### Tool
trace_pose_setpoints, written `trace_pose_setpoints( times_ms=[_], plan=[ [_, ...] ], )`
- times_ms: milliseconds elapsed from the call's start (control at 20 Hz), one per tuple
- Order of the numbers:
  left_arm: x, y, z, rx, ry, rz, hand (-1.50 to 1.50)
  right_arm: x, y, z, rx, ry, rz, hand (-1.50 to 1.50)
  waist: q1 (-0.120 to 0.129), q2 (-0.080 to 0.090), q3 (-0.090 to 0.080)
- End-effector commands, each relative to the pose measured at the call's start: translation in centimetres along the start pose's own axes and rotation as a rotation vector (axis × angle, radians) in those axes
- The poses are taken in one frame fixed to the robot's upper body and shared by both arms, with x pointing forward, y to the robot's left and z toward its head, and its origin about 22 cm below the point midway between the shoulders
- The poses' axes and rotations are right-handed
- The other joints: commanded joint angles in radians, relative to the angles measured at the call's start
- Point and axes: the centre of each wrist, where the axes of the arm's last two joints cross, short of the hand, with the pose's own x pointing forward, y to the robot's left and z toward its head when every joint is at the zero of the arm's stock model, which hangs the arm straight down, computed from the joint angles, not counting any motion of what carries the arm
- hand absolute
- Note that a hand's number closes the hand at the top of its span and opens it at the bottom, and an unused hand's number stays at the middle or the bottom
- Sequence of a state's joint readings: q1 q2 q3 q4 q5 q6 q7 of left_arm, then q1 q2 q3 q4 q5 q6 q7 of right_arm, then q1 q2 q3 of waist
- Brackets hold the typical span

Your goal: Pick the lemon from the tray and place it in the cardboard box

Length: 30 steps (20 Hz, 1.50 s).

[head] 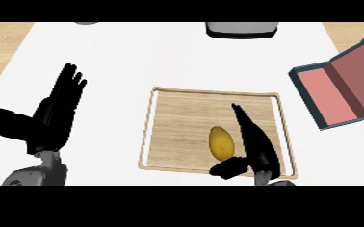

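A yellow lemon [221, 143] lies on the wooden tray [185, 120], just below its middle. My right hand [254, 142] is over the tray just right of the lemon, fingers straight and pointing away, thumb [229, 167] curled below the lemon's near end. The hand is beside the lemon and does not hold it. The box [334, 89], pinkish red inside with dark teal walls, sits open at the right edge. My left hand [58, 108] rests open at the left, fingers up.
A grey appliance [240, 29] stands at the counter's far edge, top centre. A small grey object [86, 23] shows at the top left. White counter [142, 57] lies between the tray and the box.
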State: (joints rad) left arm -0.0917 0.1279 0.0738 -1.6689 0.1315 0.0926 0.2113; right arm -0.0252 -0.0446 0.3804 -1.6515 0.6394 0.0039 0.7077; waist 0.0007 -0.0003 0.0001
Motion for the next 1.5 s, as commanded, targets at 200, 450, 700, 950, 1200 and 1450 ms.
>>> trace_pose_setpoints(
  times_ms=[200,450,700,950,1200,1450],
  plan=[
    [-0.9,0.2,-0.5,0.006,0.003,-0.017,0.0,0.7,2.2,0.1,0.017,0.001,0.003,-1.5,-0.001,0.0,0.0],
    [0.1,-1.3,-0.8,0.003,-0.014,0.001,0.0,-1.7,1.6,-1.4,-0.009,-0.024,0.008,-1.5,-0.001,0.001,0.0],
    [0.8,-2.1,0.4,-0.013,0.012,0.01,0.0,-0.1,0.2,-0.1,-0.005,-0.074,0.072,1.5,-0.001,0.0,0.0],
    [-0.2,0.1,-0.3,0.015,-0.006,-0.001,0.0,-0.4,1.2,0.6,-0.069,-0.102,0.175,1.5,-0.002,0.0,0.0],
    [-0.6,-1.0,0.5,-0.007,0.004,-0.004,0.0,1.5,2.1,-0.1,-0.168,-0.138,0.174,1.5,0.0,0.0,0.0],
    [-0.4,-1.0,-0.3,-0.009,0.019,0.0,0.0,3.9,2.7,-1.5,-0.143,-0.306,0.466,1.5,0.016,0.003,-0.001]
  ],
)
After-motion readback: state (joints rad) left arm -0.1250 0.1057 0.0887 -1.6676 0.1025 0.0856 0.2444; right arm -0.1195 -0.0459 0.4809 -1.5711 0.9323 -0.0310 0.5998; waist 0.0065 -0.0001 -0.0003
